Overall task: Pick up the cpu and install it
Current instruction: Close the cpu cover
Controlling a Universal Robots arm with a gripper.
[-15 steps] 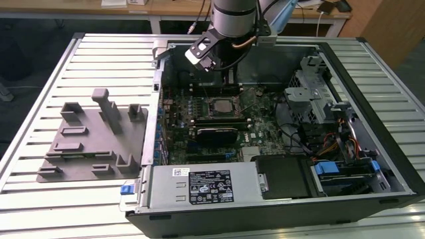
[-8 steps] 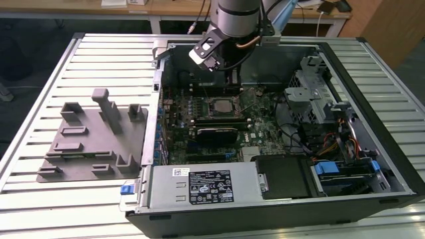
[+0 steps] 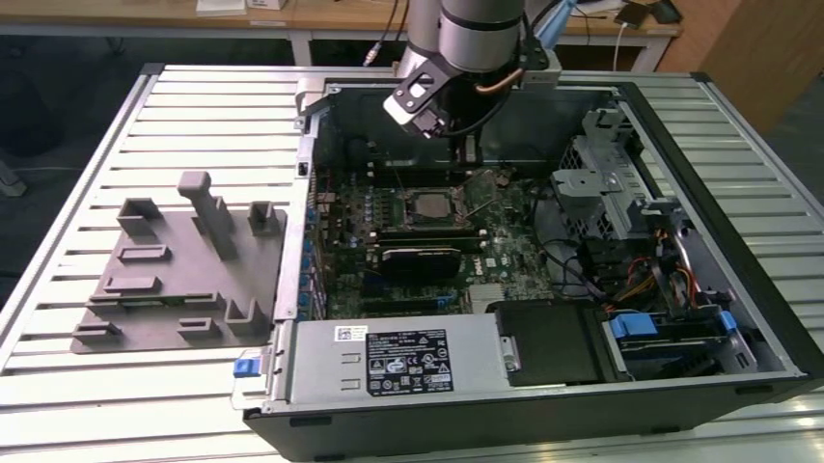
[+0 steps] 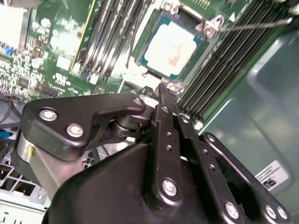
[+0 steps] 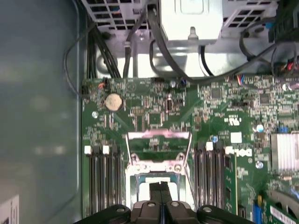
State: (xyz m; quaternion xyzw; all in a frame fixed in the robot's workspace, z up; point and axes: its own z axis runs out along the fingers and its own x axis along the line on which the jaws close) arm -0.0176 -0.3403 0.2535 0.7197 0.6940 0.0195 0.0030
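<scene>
The cpu (image 4: 170, 44) is a square chip with a silver top, lying flat inside the motherboard socket (image 3: 425, 205). In the first wrist view its pale top (image 5: 141, 183) shows on either side of my fingers. My gripper (image 4: 167, 88) hangs just above the socket's edge, its two thin black fingers pressed together with nothing between them. In the first wrist view the gripper (image 5: 160, 190) is at the bottom of the picture. The socket's metal load plate (image 5: 159, 140) stands flipped up, and its wire lever (image 4: 252, 25) is swung free. In the exterior view the gripper (image 3: 469, 162) is over the case's back part.
Memory slots (image 5: 100, 177) flank the socket on both sides. A thin upright circuit card stands just in front of the socket, with the power supply (image 3: 386, 362) nearer still. A drive cage and cables (image 3: 605, 193) fill the exterior view's right. A grey fixture plate (image 3: 180, 280) lies outside the case.
</scene>
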